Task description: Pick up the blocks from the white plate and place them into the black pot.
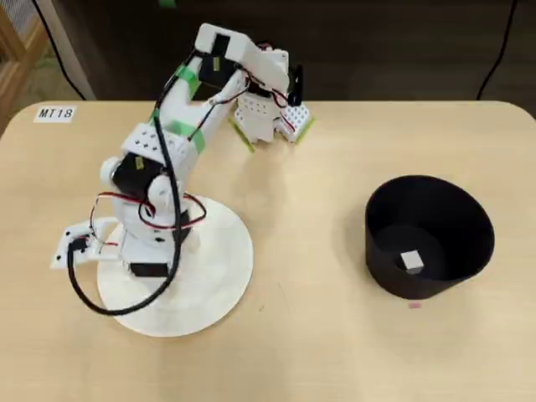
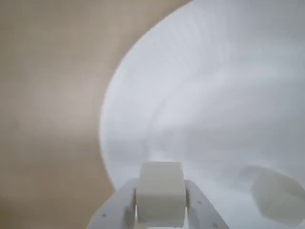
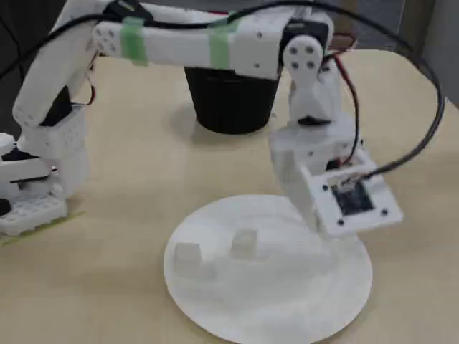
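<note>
In the wrist view my gripper (image 2: 160, 212) is shut on one off-white block (image 2: 160, 193), held over the white plate (image 2: 214, 95) near its rim. A second block (image 2: 276, 193) lies blurred on the plate to the right. The fixed view shows the gripper (image 3: 310, 215) low over the plate (image 3: 287, 301), with two blocks (image 3: 188, 254) (image 3: 244, 242) resting on its left half; the held block is hidden there. The black pot (image 1: 429, 236) stands at the right of the overhead view with one block (image 1: 410, 261) inside. There the arm hides the gripper.
The arm's base (image 1: 268, 117) stands at the table's back edge in the overhead view. A small label (image 1: 55, 113) lies at the back left corner. Bare wood separates the plate (image 1: 226, 276) from the pot.
</note>
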